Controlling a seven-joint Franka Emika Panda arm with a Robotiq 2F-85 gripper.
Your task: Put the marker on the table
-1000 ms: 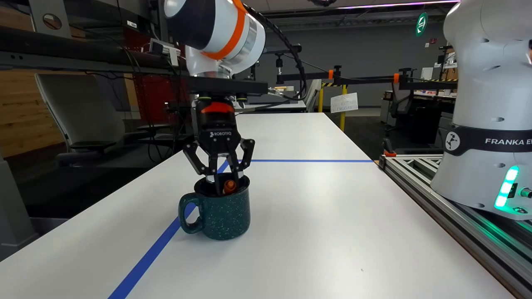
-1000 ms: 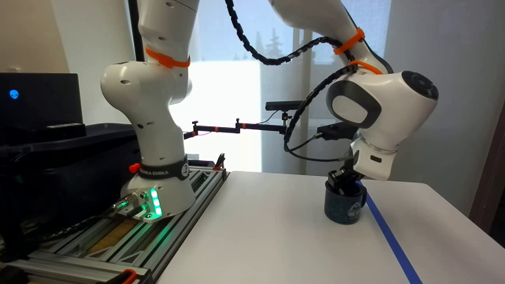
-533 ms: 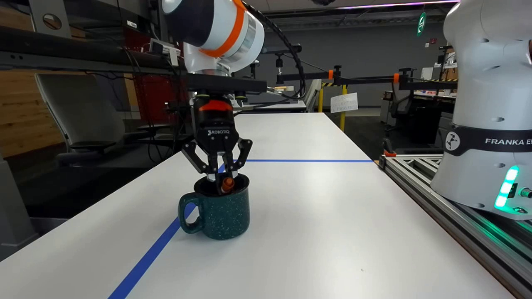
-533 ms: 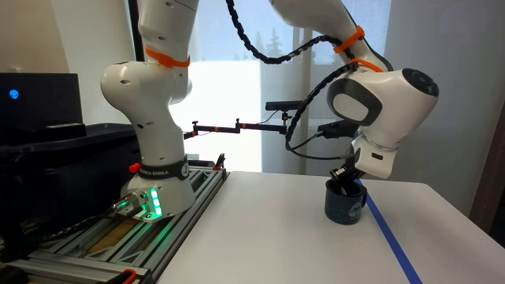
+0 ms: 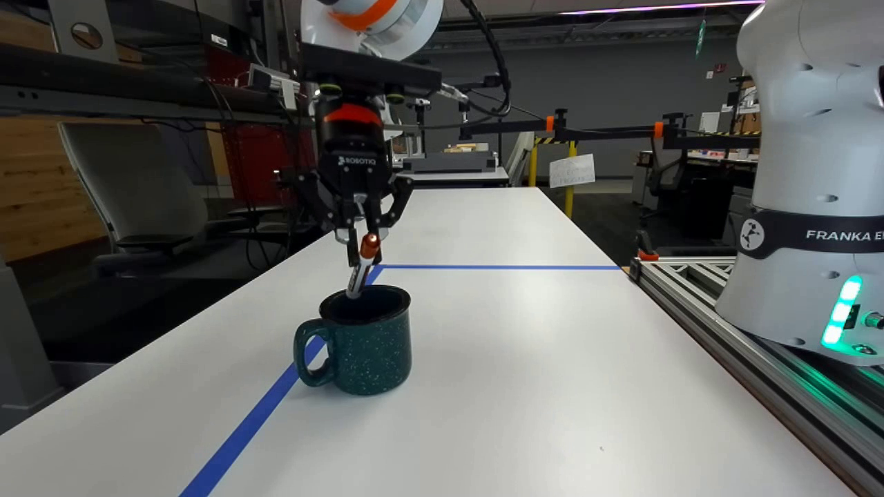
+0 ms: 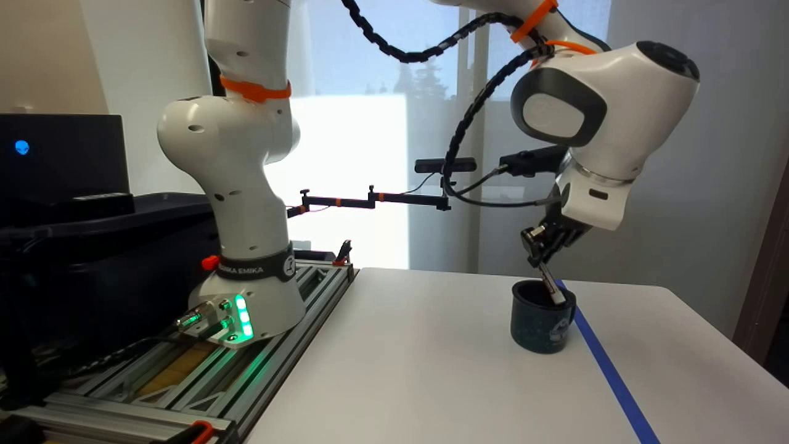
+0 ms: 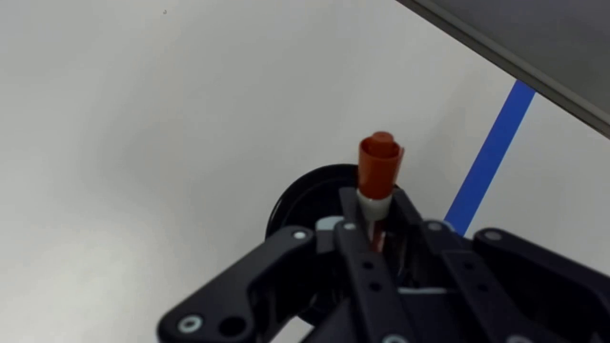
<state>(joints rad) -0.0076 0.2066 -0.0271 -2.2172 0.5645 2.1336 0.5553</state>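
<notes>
The marker has a reddish-orange end and a white body. It shows in both exterior views (image 5: 360,276) (image 6: 551,285) and in the wrist view (image 7: 379,171). My gripper (image 5: 365,259) is shut on it near the orange end, and the fingers stand at either side in the wrist view (image 7: 374,194). The marker is tilted, orange end up. Its lower end is at the mouth of the dark teal mug (image 5: 369,355) (image 6: 537,325); I cannot tell if it is just inside the rim. The mug stands upright on the white table (image 5: 539,359) (image 6: 419,357).
A blue tape line (image 5: 255,421) runs along the table beside the mug, and a thinner one (image 5: 511,267) crosses farther back. The robot base (image 6: 253,308) stands on a metal rail frame (image 6: 308,333) along one table side. The mug's handle (image 5: 312,355) sticks out towards the tape.
My gripper was down in the mug around the marker's orange end. It has closed and risen, lifting the marker most or all of the way out. The mug has hardly moved.
</notes>
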